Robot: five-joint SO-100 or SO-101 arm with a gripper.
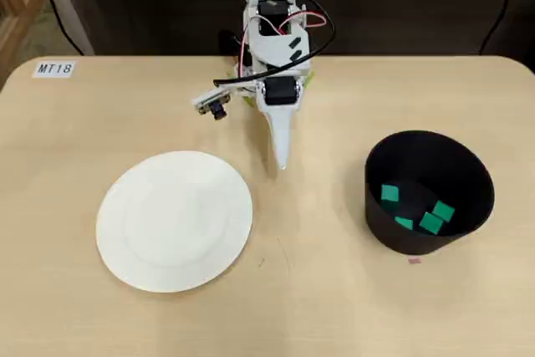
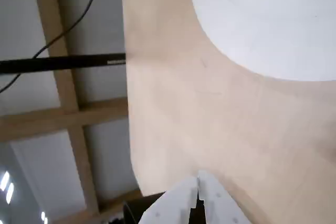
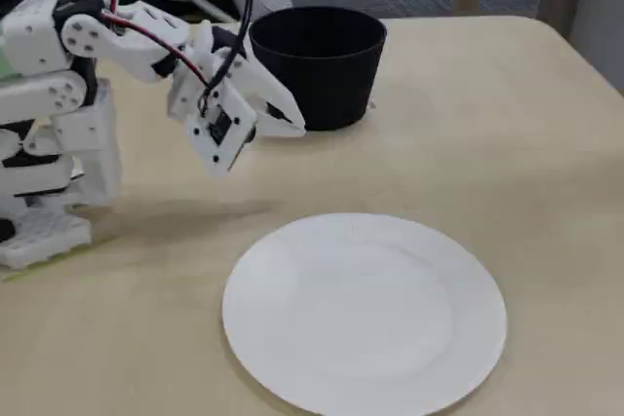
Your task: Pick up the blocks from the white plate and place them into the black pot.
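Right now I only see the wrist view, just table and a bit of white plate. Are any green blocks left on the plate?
Observer: No, the white plate is bare in the overhead view.
Operator: Where did the blocks go?
Observer: Four green blocks lie inside the black pot.
Operator: Is the gripper above the pot?
Observer: No, the gripper hangs shut over bare table between plate and pot.

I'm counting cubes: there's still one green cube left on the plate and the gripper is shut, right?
Not quite. The plate is bare in the overhead view; the green cubes all lie in the pot. The gripper is shut, as you said.
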